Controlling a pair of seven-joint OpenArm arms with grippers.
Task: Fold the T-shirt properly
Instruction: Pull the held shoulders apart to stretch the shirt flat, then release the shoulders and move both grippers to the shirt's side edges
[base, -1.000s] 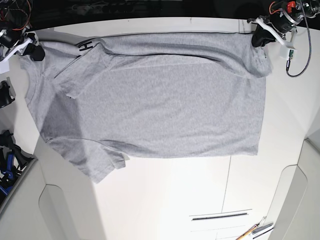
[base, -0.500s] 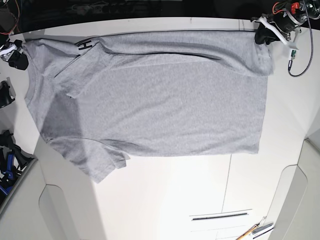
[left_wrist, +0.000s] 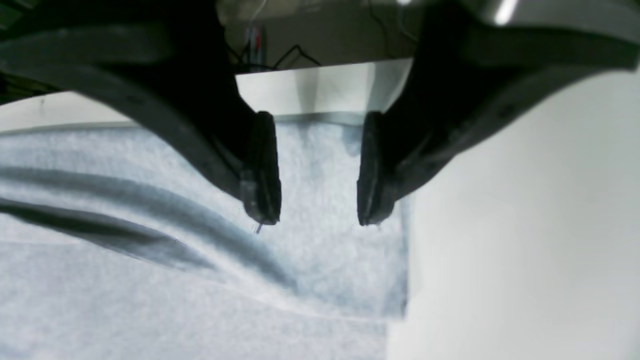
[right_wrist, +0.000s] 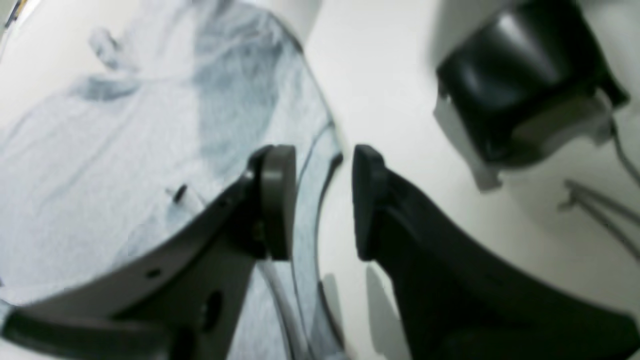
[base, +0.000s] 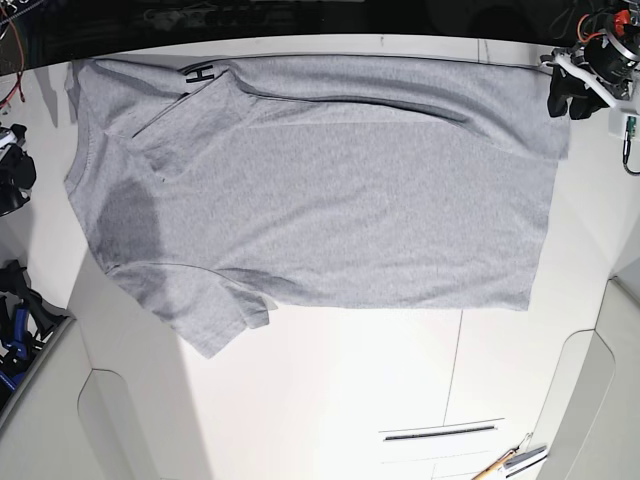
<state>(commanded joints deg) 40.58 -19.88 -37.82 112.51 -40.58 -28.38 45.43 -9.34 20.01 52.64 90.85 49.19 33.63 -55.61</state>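
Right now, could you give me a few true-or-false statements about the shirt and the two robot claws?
1. The T-shirt is grey. True.
2. The left gripper is squeezed shut. False: its fingers stand apart.
3. The right gripper is open. True.
4. The T-shirt is folded into a small, neat square. False: it is spread wide, with a folded band along its far edge.
5. A pencil lies on the shirt. False: it lies away from it, near the table's front edge.

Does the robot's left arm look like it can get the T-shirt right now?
Probably yes: its open gripper hovers right over the T-shirt, and nothing seems to lie between them.
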